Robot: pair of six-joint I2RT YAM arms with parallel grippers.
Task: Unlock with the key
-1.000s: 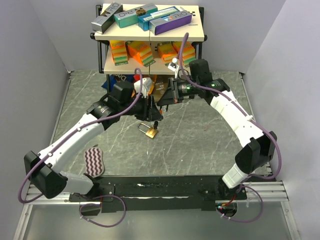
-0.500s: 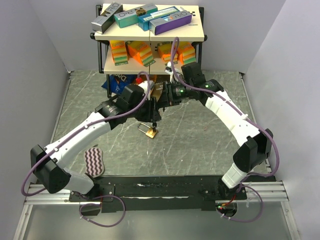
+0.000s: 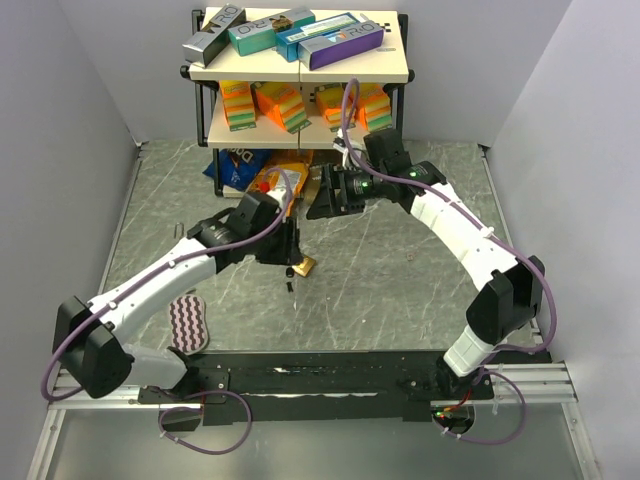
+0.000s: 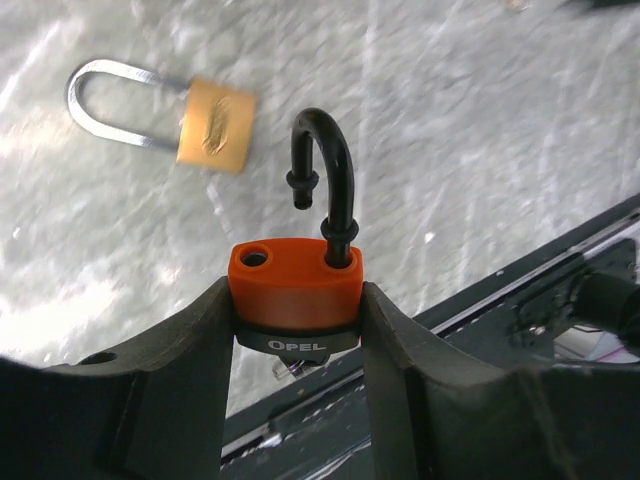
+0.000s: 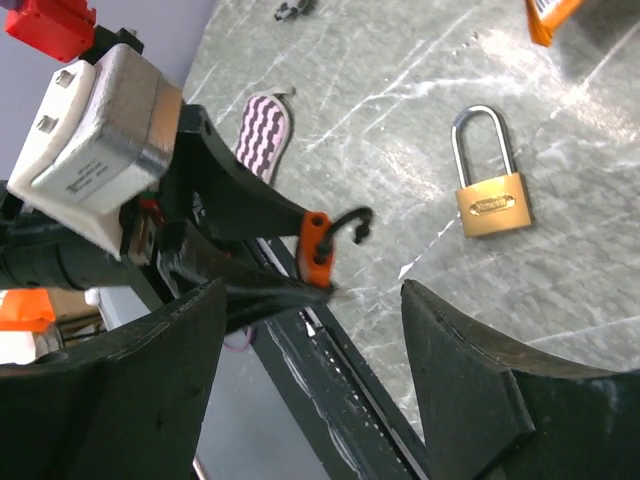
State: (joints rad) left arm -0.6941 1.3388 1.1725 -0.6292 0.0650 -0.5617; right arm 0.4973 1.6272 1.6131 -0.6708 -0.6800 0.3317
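My left gripper (image 4: 295, 290) is shut on an orange padlock (image 4: 295, 285) marked OPEL, pinching its body from both sides. The lock's black shackle (image 4: 335, 170) stands swung open, one leg out of its hole. From above, the left gripper (image 3: 290, 260) hangs over the marble table. My right gripper (image 5: 312, 290) is open with nothing between its fingers, a short way from the orange padlock (image 5: 318, 250). In the top view the right gripper (image 3: 322, 197) is behind and to the right of the left one. The key does not show clearly in any view.
A brass padlock (image 3: 304, 266) (image 4: 215, 125) (image 5: 492, 205) lies shut on the table just past the left gripper. A shelf rack (image 3: 300, 70) with boxes and sponges stands at the back, snack bags (image 3: 275, 178) under it. A striped pad (image 3: 187, 322) lies near left.
My right gripper has opened wide and come away from the orange padlock. The left arm has carried the lock toward the near side, over the brass padlock.
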